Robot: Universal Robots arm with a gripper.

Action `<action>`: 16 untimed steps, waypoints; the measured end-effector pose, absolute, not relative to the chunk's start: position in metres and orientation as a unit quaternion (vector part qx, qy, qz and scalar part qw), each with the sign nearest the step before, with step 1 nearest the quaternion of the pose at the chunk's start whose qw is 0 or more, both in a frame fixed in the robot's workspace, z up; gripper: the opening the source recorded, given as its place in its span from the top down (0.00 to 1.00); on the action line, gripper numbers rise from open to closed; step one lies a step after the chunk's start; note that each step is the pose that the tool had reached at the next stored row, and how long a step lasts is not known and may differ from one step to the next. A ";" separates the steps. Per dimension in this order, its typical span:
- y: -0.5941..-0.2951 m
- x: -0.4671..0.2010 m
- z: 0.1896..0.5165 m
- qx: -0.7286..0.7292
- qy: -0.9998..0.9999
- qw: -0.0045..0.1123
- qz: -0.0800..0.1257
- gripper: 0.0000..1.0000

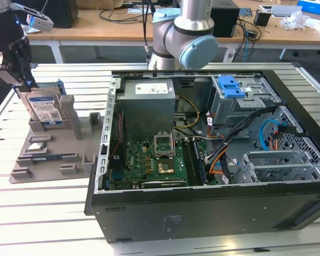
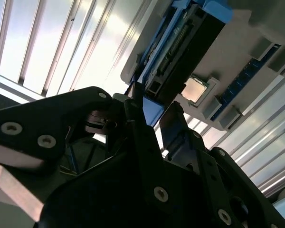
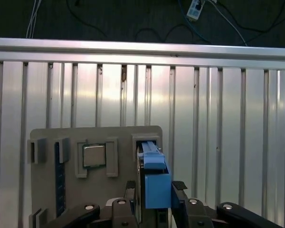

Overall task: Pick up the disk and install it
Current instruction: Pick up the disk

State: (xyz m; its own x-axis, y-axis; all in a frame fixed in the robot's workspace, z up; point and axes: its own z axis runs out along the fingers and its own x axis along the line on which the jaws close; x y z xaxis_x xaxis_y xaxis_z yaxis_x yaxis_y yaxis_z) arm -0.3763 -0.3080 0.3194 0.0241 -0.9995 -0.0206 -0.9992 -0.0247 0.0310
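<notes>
The gripper point(image 3: 154, 191) is open around the disk's upper edge. In both wrist views the two black fingers point(image 2: 173, 121) stand one on each side of the disk's blue side rail but do not yet press against it. The disk stands on edge between them, and its lower edge sits in a slot of the grey parts tray point(image 3: 109, 135). In the exterior view its labelled face is turned toward the camera.

Just beside the fingers, in the tray's neighbouring pocket, a square processor chip point(image 3: 94, 156) lies flat. Beyond the chip, farther from the fingers, a memory stick point(image 3: 60, 178) stands on edge in a narrow slot. The tray rests on a slatted aluminium table point(image 3: 218, 118).

Well apart from the fingers, toward the exterior view's right, an open computer case point(image 1: 202, 213) lies on its side. It shows a green motherboard point(image 1: 149, 160), a grey power supply point(image 1: 149, 101) and a metal drive cage point(image 1: 245, 104) topped by a blue latch point(image 1: 229, 85). Behind the case rises the arm's grey joint point(image 1: 184, 34).
</notes>
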 end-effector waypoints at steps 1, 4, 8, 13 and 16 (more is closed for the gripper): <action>-0.308 -0.376 0.317 0.716 -0.698 0.004 -0.018 0.58; -0.308 -0.376 0.306 0.719 -0.694 0.004 -0.018 0.58; -0.308 -0.376 0.298 0.726 -0.687 0.004 -0.018 0.58; -0.308 -0.376 0.291 0.726 -0.687 0.004 -0.018 0.58; -0.308 -0.376 0.291 0.726 -0.687 0.004 -0.018 0.58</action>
State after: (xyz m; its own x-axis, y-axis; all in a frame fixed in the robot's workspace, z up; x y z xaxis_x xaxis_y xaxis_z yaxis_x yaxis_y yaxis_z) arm -0.3760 -0.3077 0.2905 0.0541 -0.9983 -0.0206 -0.9980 -0.0547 0.0310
